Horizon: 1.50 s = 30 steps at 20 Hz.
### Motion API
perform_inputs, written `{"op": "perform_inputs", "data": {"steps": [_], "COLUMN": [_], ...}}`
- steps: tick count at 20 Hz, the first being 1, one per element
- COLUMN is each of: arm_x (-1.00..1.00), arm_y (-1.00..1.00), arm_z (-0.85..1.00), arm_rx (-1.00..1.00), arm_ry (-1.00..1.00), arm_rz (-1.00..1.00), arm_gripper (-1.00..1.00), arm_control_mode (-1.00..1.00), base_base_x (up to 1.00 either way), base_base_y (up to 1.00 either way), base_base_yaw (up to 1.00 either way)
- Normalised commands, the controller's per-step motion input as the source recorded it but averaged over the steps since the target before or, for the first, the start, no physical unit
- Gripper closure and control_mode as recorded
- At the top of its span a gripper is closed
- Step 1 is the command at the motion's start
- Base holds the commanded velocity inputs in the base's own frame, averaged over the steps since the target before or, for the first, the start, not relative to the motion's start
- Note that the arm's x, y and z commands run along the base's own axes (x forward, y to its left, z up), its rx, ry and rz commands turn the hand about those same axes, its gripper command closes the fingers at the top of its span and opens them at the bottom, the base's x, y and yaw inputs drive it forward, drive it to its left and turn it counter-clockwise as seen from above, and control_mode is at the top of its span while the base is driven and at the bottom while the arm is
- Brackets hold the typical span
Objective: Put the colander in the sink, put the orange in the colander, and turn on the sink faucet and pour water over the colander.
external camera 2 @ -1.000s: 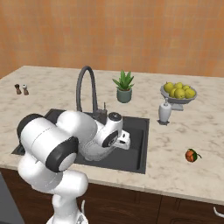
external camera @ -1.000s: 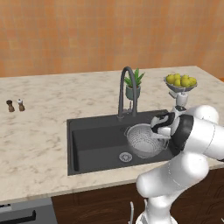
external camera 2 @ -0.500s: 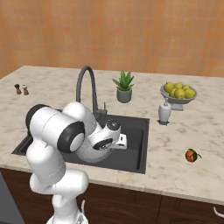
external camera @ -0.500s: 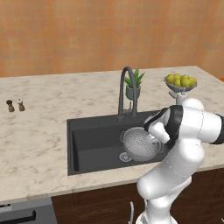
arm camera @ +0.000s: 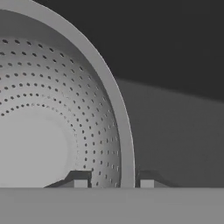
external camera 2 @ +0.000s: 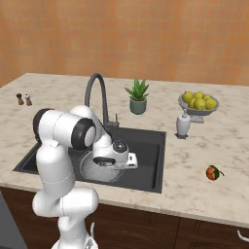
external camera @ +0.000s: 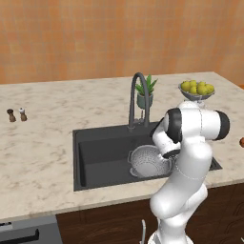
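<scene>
perforated matt metal colander [arm camera: 65, 118], matt charcoal sink [external camera: 102, 152], speckled marble-look counter [external camera: 43, 143], glossy orange [external camera 2: 212, 172].

marble counter [external camera 2: 204, 189], orange [external camera 2: 212, 172], fruit bowl [external camera 2: 198, 103], plant [external camera 2: 138, 97]
</scene>
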Motion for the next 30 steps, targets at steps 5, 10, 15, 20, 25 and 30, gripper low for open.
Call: {"op": "perform_inputs", "data": {"steps": [5, 10, 15, 20, 25, 30], "arm_x": [0.03, 0.0, 0.0, -0.01, -0.06, 0.0], "arm_y": [0.22, 0.03, -0.08, 0.0, 0.0, -0.07], "arm_z": [-0.22, -0.16, -0.2, -0.12, 0.19, 0.58], "arm_rx": [-0.1, -0.03, 0.0, 0.0, 0.0, 0.0], "arm_ry": [-0.02, -0.09, -0.16, -0.14, -0.02, 0.0], "arm_rz": [0.0, 0.0, 0.01, 0.0, 0.02, 0.06], "arm_gripper": [1.0, 1.0, 1.0, -1.0, -1.0, -1.0], "arm_control_mode": [-1.0, -1.0, -1.0, -1.0, -1.0, -1.0], "base_base_x": [0.0, 0.0, 0.0, 0.0, 0.0, 0.0], "base_base_y": [0.0, 0.0, 0.0, 0.0, 0.0, 0.0], "base_base_yaw": [0.0, 0.0, 0.0, 0.0, 0.0, 0.0]}}
